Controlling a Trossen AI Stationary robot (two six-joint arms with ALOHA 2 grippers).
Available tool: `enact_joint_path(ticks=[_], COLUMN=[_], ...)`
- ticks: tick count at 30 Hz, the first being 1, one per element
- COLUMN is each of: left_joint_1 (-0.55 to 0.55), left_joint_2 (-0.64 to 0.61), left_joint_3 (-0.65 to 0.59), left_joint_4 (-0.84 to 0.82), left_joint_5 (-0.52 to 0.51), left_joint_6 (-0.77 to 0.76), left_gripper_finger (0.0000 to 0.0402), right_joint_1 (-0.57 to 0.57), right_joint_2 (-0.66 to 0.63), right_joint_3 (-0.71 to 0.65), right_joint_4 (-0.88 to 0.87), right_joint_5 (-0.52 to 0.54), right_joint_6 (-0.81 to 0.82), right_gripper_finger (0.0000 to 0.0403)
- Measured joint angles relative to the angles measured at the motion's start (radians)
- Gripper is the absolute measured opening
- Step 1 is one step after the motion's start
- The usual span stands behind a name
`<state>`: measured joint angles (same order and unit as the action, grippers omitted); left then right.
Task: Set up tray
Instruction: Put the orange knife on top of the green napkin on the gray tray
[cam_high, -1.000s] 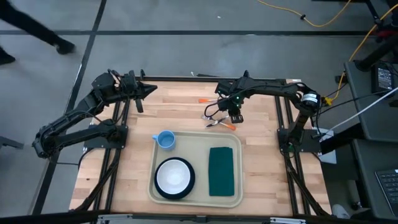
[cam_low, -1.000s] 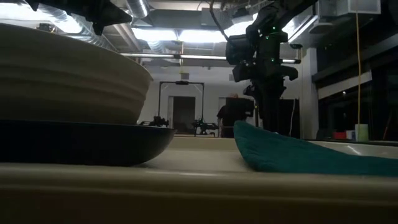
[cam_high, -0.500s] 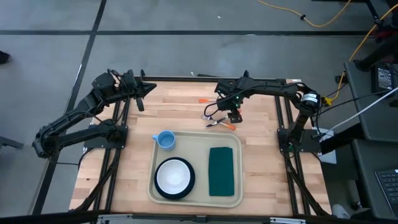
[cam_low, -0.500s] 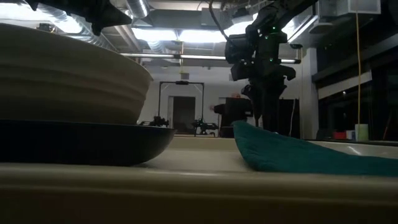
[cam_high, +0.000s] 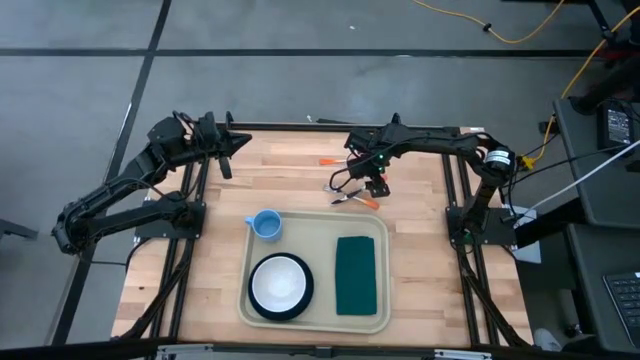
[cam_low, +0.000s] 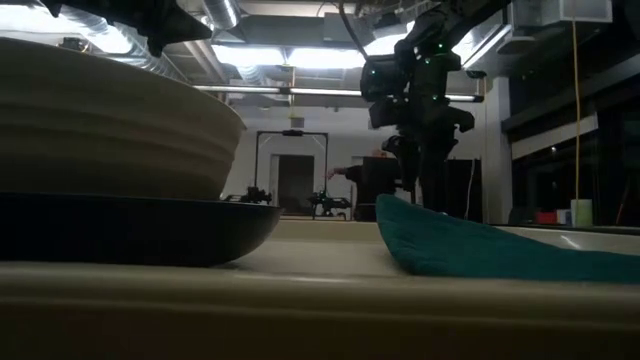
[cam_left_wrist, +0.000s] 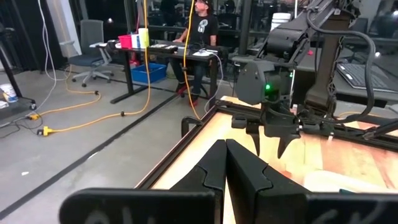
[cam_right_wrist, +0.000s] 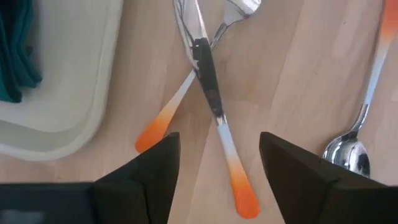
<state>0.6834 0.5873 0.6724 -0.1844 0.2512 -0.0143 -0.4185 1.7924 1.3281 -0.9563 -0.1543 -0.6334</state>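
The beige tray (cam_high: 315, 315) lies at the table's near middle. On it are a blue cup (cam_high: 265, 224), a white bowl on a dark plate (cam_high: 281, 285) and a green napkin (cam_high: 355, 273). A fork (cam_right_wrist: 233, 12) and a knife (cam_right_wrist: 208, 74), both with orange handle ends, lie crossed on the wood just beyond the tray's far rim. A spoon (cam_right_wrist: 348, 152) lies beside them. My right gripper (cam_right_wrist: 221, 168) hangs open above the crossed pair, pointing down, with a finger on either side and touching nothing. My left gripper (cam_left_wrist: 225, 155) is shut in the air at the far left.
Bare wood lies left and right of the tray. The tray's far right corner (cam_right_wrist: 74, 93) and the napkin's edge (cam_right_wrist: 15, 50) are close to my right gripper. A person stands in the room behind the table (cam_low: 375, 180).
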Motion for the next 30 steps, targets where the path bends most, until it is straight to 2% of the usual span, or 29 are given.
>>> enact_joint_path(ticks=[14,21,30], left_joint_1=[0.000,0.000,0.000], left_joint_2=[0.000,0.000,0.000], left_joint_3=[0.000,0.000,0.000], left_joint_4=[0.000,0.000,0.000], left_joint_5=[-0.025,-0.026,-0.041], left_joint_6=[0.010,0.002,-0.001], left_gripper_finger=[0.0004,0.0004,0.0004], right_joint_1=[0.000,0.000,-0.005], right_joint_2=[0.003,0.003,0.003], right_joint_3=[-0.168,-0.175,-0.175], right_joint_4=[0.115,0.179,0.183], right_joint_5=[0.004,0.050,0.049], right_joint_6=[0.001,0.002,0.000], right_gripper_finger=[0.0222,0.0222,0.0222])
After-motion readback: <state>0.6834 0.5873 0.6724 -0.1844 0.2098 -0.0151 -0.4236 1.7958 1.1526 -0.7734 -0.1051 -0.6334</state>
